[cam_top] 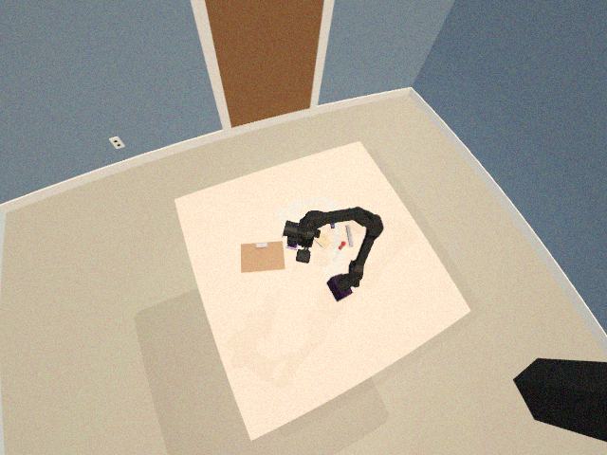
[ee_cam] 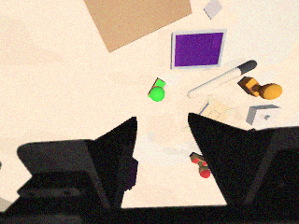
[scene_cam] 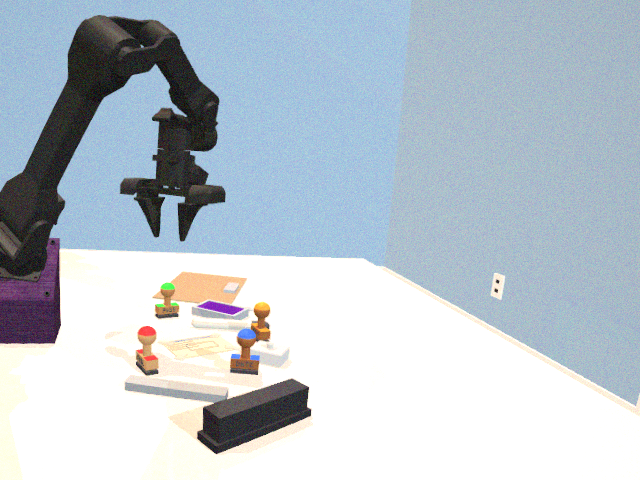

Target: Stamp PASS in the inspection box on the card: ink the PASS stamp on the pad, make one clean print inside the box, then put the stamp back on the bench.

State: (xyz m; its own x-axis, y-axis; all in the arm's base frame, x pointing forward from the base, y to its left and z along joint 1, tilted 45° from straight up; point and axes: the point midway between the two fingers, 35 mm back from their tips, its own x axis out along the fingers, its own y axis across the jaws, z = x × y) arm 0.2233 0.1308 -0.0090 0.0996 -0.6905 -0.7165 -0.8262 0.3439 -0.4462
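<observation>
My gripper [scene_cam: 169, 238] [ee_cam: 162, 119] is open and empty, high above the bench. The PASS stamp [scene_cam: 167, 289] [ee_cam: 157, 93], with a green knob, stands upright on the bench beside the ink pad; in the wrist view it lies just beyond the gap between the fingertips. The ink pad [scene_cam: 221, 308] [ee_cam: 198, 49] is open, with a purple face in a pale tray. The card [scene_cam: 199, 346] [ee_cam: 216, 111] lies flat, partly behind the right finger in the wrist view. Its printed lines are faint, and I cannot tell whether its box holds a print.
A white marker [ee_cam: 215, 84] lies between pad and card. An orange stamp [scene_cam: 261, 311] [ee_cam: 271, 91], a blue stamp [scene_cam: 245, 356], a red stamp [scene_cam: 147, 351] [ee_cam: 205, 173] and a grey block [scene_cam: 271, 353] surround the card. A grey bar [scene_cam: 175, 388], black block [scene_cam: 255, 413] and brown board [cam_top: 262, 259] lie farther out.
</observation>
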